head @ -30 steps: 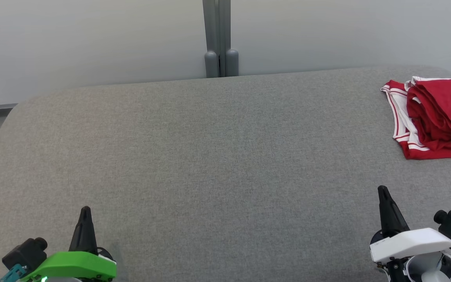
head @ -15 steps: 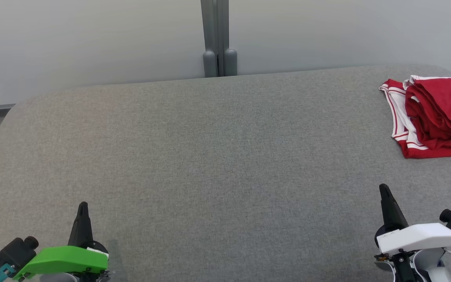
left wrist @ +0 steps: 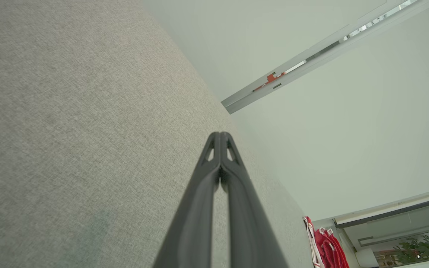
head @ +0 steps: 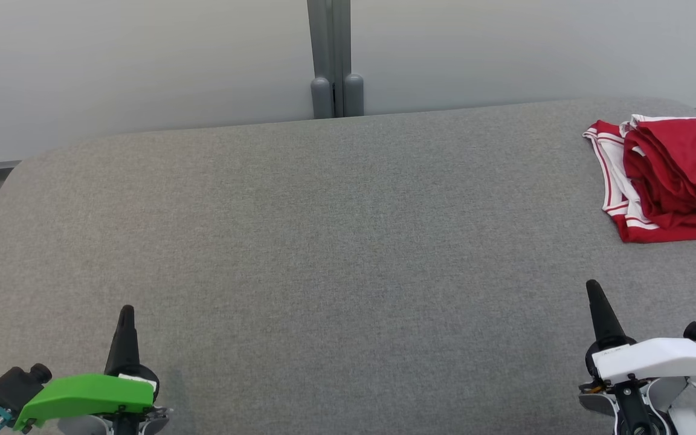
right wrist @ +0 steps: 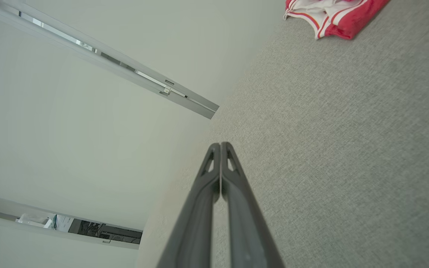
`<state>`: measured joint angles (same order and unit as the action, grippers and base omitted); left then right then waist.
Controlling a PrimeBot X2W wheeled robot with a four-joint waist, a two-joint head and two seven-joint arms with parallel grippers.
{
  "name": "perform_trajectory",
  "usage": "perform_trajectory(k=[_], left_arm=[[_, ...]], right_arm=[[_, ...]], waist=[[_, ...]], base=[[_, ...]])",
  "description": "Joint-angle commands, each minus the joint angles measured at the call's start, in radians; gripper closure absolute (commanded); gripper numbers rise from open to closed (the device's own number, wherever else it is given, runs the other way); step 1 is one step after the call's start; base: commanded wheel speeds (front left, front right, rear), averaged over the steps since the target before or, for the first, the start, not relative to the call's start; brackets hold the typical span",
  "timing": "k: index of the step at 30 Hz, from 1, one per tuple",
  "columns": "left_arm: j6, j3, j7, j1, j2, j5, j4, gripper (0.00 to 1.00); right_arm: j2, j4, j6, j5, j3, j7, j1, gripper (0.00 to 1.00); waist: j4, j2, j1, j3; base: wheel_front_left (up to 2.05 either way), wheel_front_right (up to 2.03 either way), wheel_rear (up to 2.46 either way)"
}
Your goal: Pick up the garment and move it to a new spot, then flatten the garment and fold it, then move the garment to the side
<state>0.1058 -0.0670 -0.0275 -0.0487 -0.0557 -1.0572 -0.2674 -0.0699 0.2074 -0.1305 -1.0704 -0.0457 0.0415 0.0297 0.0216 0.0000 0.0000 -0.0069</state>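
The garment (head: 668, 175) is red with white striped trim and lies folded at the far right of the grey padded surface (head: 324, 241). It shows small in the left wrist view (left wrist: 326, 245) and at the top of the right wrist view (right wrist: 333, 16). My left gripper (head: 125, 314) sits at the lower left, shut with nothing held, its tips pressed together (left wrist: 220, 136). At the lower right my right gripper (head: 592, 287) is shut and empty too (right wrist: 221, 146), well short of the garment.
A pale wall with a grey vertical post (head: 331, 60) rises behind the surface's far edge. The surface's rounded left corner (head: 3, 187) drops to a darker floor strip. A wide stretch of bare grey fabric lies between the two grippers.
Both grippers have turned somewhat but barely moved from their places, still shut. The whole head picture shifted slightly; the garment lies as before.
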Motion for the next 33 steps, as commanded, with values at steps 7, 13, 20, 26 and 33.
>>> perform_trajectory(k=[7, 13, 20, 26, 33], left_arm=[[0.009, -0.012, 0.023, -0.034, -0.002, -0.087, 0.013, 1.00], [0.011, -0.017, 0.038, -0.039, -0.001, -0.148, 0.015, 1.00], [0.013, -0.022, 0.055, -0.043, 0.000, -0.215, 0.016, 1.00], [0.016, -0.026, 0.070, -0.047, 0.001, -0.266, 0.018, 1.00], [0.018, -0.031, 0.084, -0.051, 0.002, -0.323, 0.019, 1.00]], right_arm=[[0.000, -0.001, -0.001, -0.090, -0.011, -0.024, 0.032, 1.00], [0.002, 0.004, -0.001, -0.150, -0.017, -0.040, 0.039, 1.00], [0.003, 0.010, -0.001, -0.215, -0.023, -0.058, 0.047, 1.00], [0.005, 0.014, -0.001, -0.267, -0.029, -0.072, 0.051, 1.00], [0.006, 0.019, -0.001, -0.324, -0.035, -0.087, 0.059, 1.00]], waist=[[-0.002, 0.0000, 0.0000, 0.001], [-0.004, 0.0000, 0.0000, 0.002], [-0.007, 0.0000, 0.0000, 0.003], [-0.009, 0.0000, 0.0000, 0.004], [-0.011, 0.0000, 0.0000, 0.005]], base=[[0.00, 0.00, 0.00], [0.00, 0.00, 0.00], [0.00, 0.00, 0.00], [0.00, 0.00, 0.00], [0.00, 0.00, 0.00]])
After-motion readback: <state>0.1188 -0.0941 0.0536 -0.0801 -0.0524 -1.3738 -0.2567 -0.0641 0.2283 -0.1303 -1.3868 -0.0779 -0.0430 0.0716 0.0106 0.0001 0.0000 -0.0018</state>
